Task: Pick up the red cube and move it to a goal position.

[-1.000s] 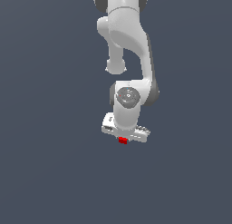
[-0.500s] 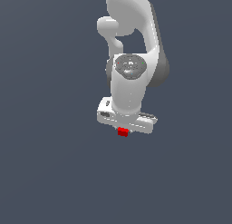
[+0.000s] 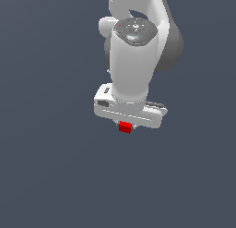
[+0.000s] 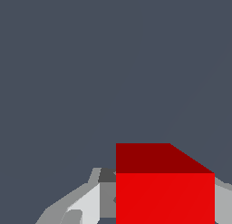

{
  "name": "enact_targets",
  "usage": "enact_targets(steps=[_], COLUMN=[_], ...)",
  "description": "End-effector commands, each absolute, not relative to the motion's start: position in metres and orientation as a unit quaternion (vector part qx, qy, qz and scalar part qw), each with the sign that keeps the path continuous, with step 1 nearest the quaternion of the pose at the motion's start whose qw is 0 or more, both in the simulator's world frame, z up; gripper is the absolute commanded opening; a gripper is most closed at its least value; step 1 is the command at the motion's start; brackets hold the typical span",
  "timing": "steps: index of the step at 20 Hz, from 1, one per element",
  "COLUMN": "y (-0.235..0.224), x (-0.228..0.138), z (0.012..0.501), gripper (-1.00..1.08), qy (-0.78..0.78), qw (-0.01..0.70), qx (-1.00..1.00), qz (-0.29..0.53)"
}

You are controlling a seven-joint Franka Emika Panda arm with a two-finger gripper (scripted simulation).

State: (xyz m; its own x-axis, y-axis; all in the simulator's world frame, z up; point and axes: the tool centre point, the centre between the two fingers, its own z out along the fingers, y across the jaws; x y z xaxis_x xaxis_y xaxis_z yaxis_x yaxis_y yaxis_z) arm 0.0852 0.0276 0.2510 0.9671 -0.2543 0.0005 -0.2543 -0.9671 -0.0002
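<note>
Arm swung closer since 0.5 s ago; gripper [image 3: 125,125] was clamped on the red cube [image 3: 124,127] between its fingertips, carrying it goalward.

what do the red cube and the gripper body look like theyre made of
Red cube: flat, untextured matte red with sharp edges, like painted plastic or a plain render material; no grain or gloss shows, so it stays open. Gripper: its white body looks like smooth moulded plastic with a satin finish, judging by soft shading and rounded corners. In the wrist view the cube shows only uniform colour.
</note>
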Motion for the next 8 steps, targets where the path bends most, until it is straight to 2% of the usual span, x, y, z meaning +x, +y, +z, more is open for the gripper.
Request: enact_targets(steps=[1, 8], y=[0.0272, 0.0272], x=[0.0865, 0.0882], z=[0.2594, 0.2623], gripper=[-1.00, -1.00], qy=[0.128, 0.128], qw=[0.000, 0.000], qx=[-0.992, -0.992], qz=[0.000, 0.000])
